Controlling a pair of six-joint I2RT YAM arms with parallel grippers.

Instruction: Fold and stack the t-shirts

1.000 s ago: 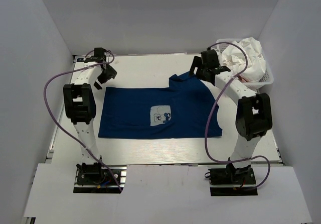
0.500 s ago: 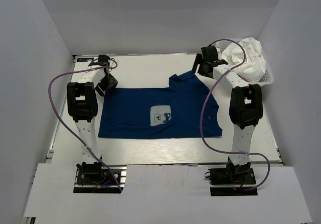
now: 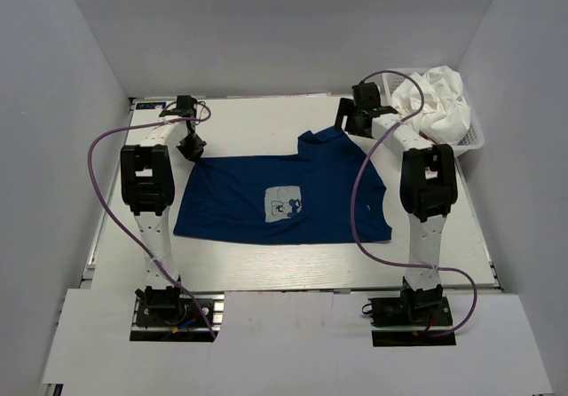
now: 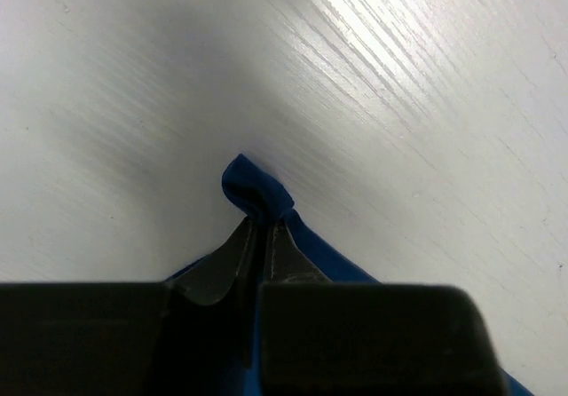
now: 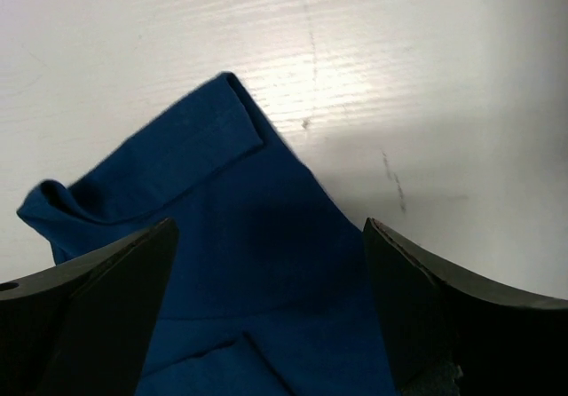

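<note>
We see the navy t-shirt [image 3: 284, 202] spread flat in the middle of the table [image 3: 248, 121], print up, and the white t-shirt [image 3: 441, 103] heaped in the basket [image 3: 477, 140] at the far right corner. Our left gripper [image 4: 264, 227] is pinched onto the navy t-shirt's far left corner, a small blue fold bunched between its nearly closed fingers. Our right gripper [image 5: 266, 236] hangs over the far right corner of the navy t-shirt with jaws spread wide, holding nothing.

White mesh basket [image 3: 474, 134] sitting at far right corner of table [image 3: 266, 122], tucking close beside side wall [image 3: 524, 121]. Pale wood-grain tabletop catching glare. White walls enclosing three sides.
</note>
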